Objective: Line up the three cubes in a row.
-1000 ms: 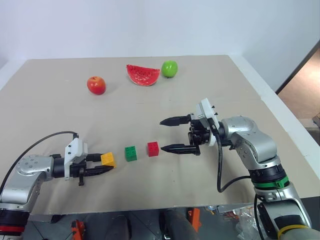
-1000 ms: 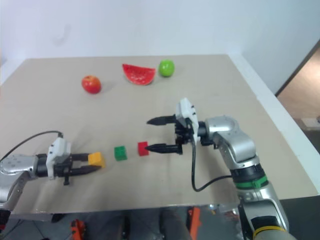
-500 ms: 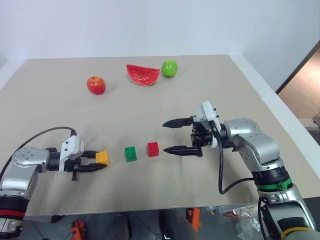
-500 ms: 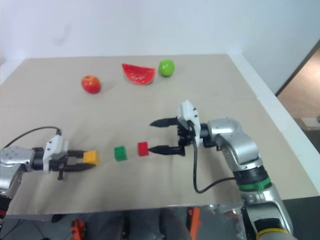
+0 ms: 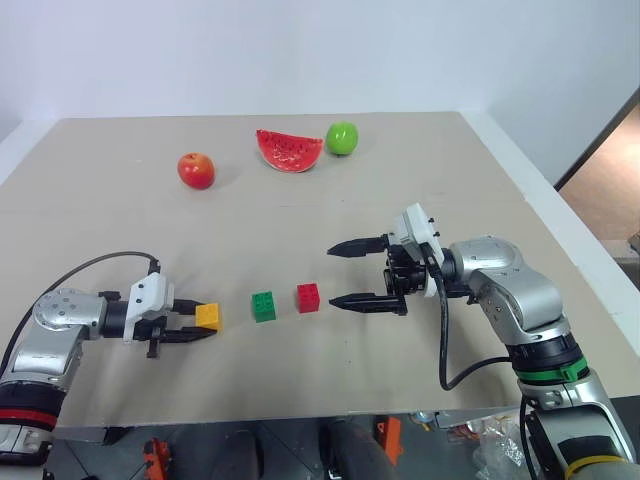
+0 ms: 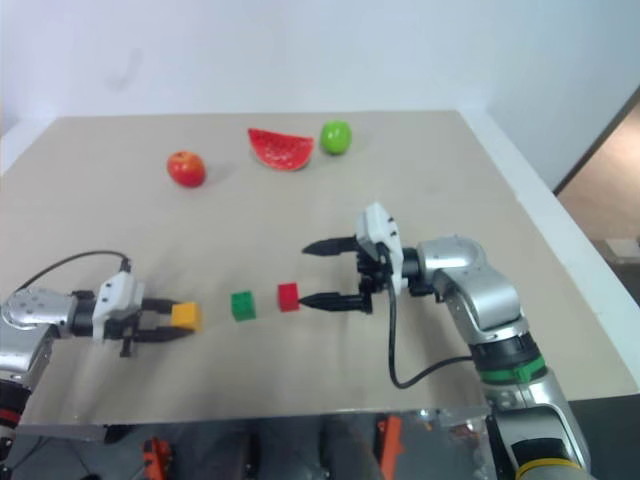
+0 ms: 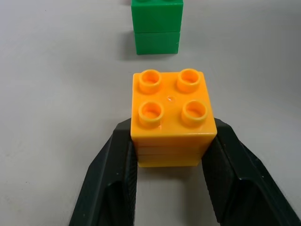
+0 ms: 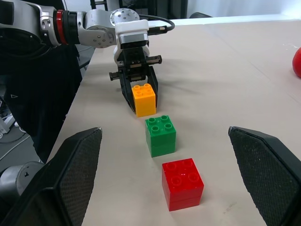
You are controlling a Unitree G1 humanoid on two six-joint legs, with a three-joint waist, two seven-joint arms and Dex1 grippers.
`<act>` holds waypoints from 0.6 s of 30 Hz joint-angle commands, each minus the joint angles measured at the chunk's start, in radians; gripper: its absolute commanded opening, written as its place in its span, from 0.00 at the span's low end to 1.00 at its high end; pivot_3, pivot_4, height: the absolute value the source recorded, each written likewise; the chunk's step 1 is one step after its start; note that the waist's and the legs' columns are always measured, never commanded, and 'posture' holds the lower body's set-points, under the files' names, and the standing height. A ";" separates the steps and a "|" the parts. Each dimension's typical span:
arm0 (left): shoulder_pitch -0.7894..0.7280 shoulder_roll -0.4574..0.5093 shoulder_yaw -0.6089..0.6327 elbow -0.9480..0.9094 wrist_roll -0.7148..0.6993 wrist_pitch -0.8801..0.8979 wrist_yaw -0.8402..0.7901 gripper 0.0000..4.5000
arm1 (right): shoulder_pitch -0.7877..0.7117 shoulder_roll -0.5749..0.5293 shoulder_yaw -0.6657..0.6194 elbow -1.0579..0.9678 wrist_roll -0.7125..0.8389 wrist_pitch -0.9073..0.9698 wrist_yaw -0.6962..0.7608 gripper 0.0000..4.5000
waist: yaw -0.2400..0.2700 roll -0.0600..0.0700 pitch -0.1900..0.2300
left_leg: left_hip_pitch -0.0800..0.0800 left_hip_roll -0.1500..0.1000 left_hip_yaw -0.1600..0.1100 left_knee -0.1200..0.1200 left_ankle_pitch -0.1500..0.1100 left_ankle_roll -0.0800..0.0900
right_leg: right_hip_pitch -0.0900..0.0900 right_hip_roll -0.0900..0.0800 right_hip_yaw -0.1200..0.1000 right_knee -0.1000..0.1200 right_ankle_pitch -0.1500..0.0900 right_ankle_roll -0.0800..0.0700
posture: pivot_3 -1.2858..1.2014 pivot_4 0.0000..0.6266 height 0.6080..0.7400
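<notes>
Three cubes lie in a line on the beige table: red (image 5: 307, 297), green (image 5: 263, 306) and orange-yellow (image 5: 207, 317) at the left end. The orange-yellow cube (image 7: 171, 117) rests flat on the table. My left gripper (image 5: 203, 320) comes in from the left and is shut on it, a black finger (image 7: 117, 165) against each side with no gap showing. My right gripper (image 5: 331, 275) hovers just right of the red cube, open wide and holding nothing. In the right wrist view the red (image 8: 182, 182), green (image 8: 161, 134) and orange-yellow (image 8: 143, 99) cubes form one straight row.
A red apple (image 5: 196, 170), a watermelon slice (image 5: 289, 150) and a green apple (image 5: 342, 137) sit at the far side of the table. The table's front edge (image 5: 300, 418) runs some way in front of the cubes, and its right edge (image 5: 560, 240) lies beyond my right arm.
My left gripper has shifted a little to the left with the orange-yellow cube, which was tilted and now sits flat on the table. The right arm has shifted slightly to the right and toward the front.
</notes>
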 commanded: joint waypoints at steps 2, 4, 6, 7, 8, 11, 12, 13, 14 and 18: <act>-0.003 0.023 0.000 0.008 0.014 0.001 -0.011 0.81 | -0.007 -0.006 -0.022 -0.032 0.013 -0.001 0.000 1.00 | 0.000 0.001 0.000 | 0.000 0.000 0.000 0.000 0.000 0.000 | 0.000 0.000 0.000 0.000 0.000 0.000 | 0.52 0.24 1.00; -0.005 0.036 0.017 -0.017 -0.001 0.026 -0.009 0.97 | -0.008 -0.004 -0.022 -0.031 0.014 -0.001 0.000 1.00 | 0.001 0.000 0.000 | 0.000 0.000 0.000 0.000 0.001 0.001 | 0.000 0.000 -0.001 0.000 0.000 0.000 | 0.52 0.24 1.00; 0.002 0.054 0.035 -0.052 -0.017 0.049 -0.009 0.99 | -0.008 -0.002 -0.023 -0.033 0.016 -0.001 -0.001 1.00 | 0.000 0.000 0.000 | 0.000 0.000 -0.001 0.000 0.001 0.002 | 0.000 0.000 -0.001 0.000 0.001 0.000 | 0.52 0.24 1.00; 0.012 0.069 0.048 -0.086 -0.029 0.071 -0.006 0.99 | -0.006 -0.003 -0.024 -0.035 0.017 -0.001 -0.002 1.00 | 0.000 0.000 0.000 | 0.000 0.000 -0.001 0.000 0.002 0.003 | 0.000 0.000 -0.001 0.000 0.002 -0.001 | 0.52 0.24 1.00; 0.028 0.090 0.069 -0.137 -0.057 0.116 -0.001 0.99 | -0.004 -0.003 -0.027 -0.038 0.019 0.000 -0.003 1.00 | -0.001 0.000 0.000 | 0.000 0.000 -0.001 0.000 0.002 0.003 | 0.000 0.000 -0.001 0.000 0.002 -0.001 | 0.52 0.24 1.00; 0.082 0.157 0.144 -0.282 -0.139 0.262 0.023 0.99 | 0.005 -0.010 -0.042 -0.050 0.030 0.006 -0.008 1.00 | -0.005 0.000 0.000 | -0.001 0.001 0.000 -0.001 0.002 0.003 | -0.002 0.001 0.000 0.000 0.001 -0.001 | 0.52 0.24 1.00; 0.097 0.176 0.176 -0.323 -0.168 0.315 0.040 0.99 | 0.008 -0.014 -0.050 -0.055 0.036 0.010 -0.010 1.00 | -0.004 0.000 0.000 | -0.002 0.001 0.001 -0.001 0.002 0.003 | -0.002 0.001 0.000 0.000 0.001 -0.001 | 0.52 0.24 1.00; 0.115 0.192 0.225 -0.387 -0.215 0.391 0.073 0.99 | 0.009 -0.018 -0.068 -0.058 0.048 0.020 -0.020 1.00 | -0.002 0.000 0.000 | -0.002 0.001 0.001 -0.002 0.001 0.003 | -0.003 0.001 0.000 0.000 0.000 -0.002 | 0.52 0.24 1.00; 0.131 0.198 0.266 -0.446 -0.255 0.454 0.110 0.99 | 0.009 -0.020 -0.085 -0.058 0.060 0.030 -0.031 1.00 | -0.003 0.000 0.001 | -0.002 0.001 0.000 -0.003 0.001 0.003 | -0.003 0.001 0.000 0.000 -0.001 -0.002 | 0.52 0.24 1.00; 0.136 0.109 0.328 -0.653 -0.339 0.580 0.337 0.99 | -0.002 -0.013 -0.140 -0.023 0.057 0.022 -0.088 1.00 | 0.000 0.000 0.001 | -0.004 0.002 0.000 -0.002 0.001 0.002 | -0.004 0.000 -0.001 0.000 -0.001 -0.002 | 0.52 0.24 1.00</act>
